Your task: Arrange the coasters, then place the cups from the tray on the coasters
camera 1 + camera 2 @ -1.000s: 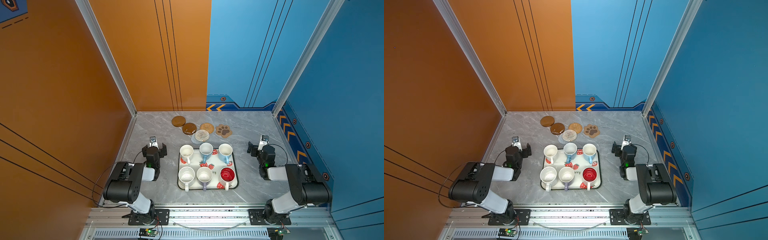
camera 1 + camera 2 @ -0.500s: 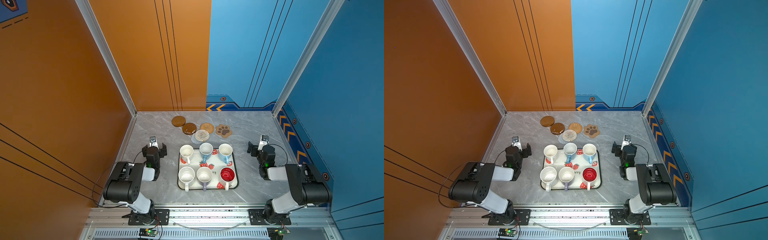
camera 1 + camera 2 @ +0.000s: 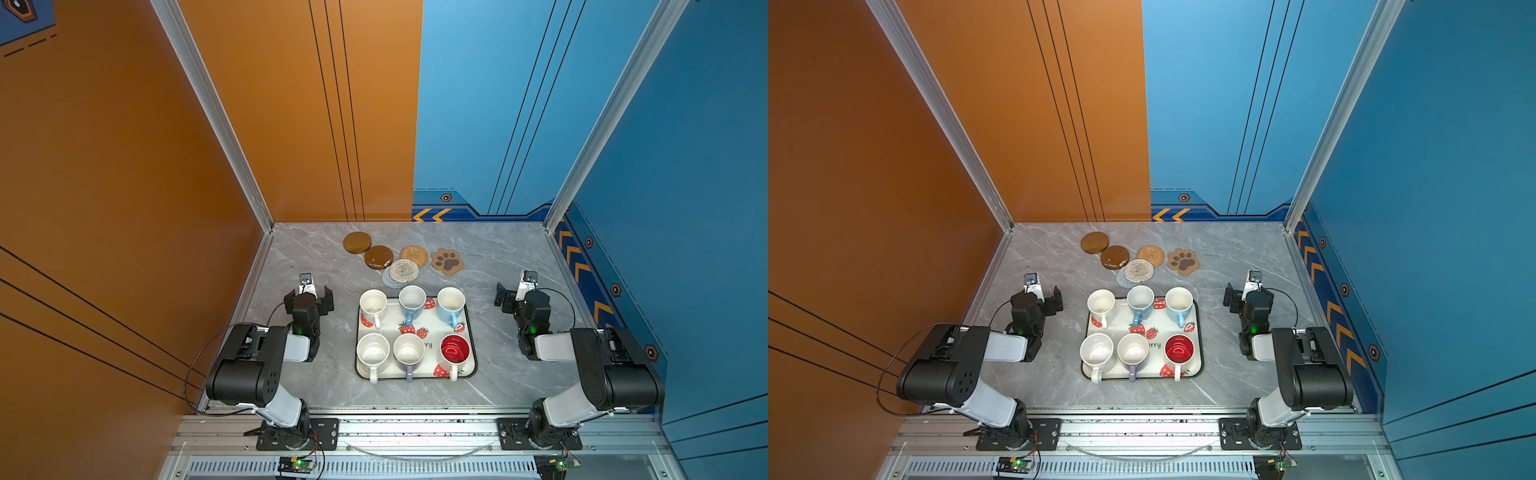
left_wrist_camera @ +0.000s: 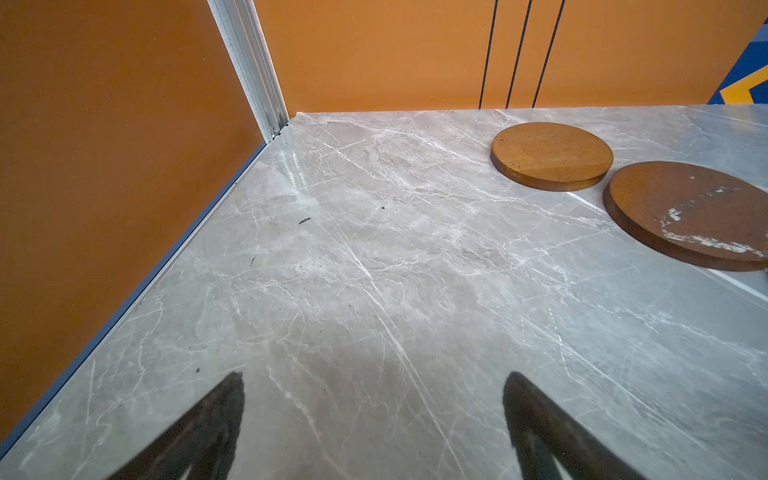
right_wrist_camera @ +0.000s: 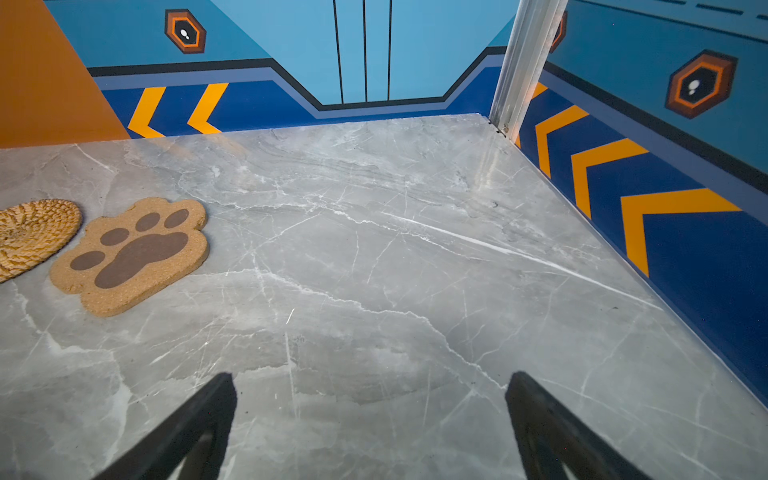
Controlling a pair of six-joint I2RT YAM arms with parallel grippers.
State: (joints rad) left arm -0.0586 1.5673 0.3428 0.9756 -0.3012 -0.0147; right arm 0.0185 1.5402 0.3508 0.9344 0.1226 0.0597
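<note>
Both top views are showing a grey marble table (image 3: 316,257) boxed in by an orange wall (image 3: 124,166) and a blue wall (image 3: 685,166). Six cups (image 3: 408,351) are standing on the strawberry tray (image 3: 428,365) mid-table. Its long side is running left to right, and the handles are pointing toward the near edge. Six coasters (image 3: 404,270) are lying bunched behind it, near the back. On either side, well apart from the tray, the left claw (image 4: 374,380) and the right claw (image 5: 372,380) are gaping wide and gripping nothing.
</note>
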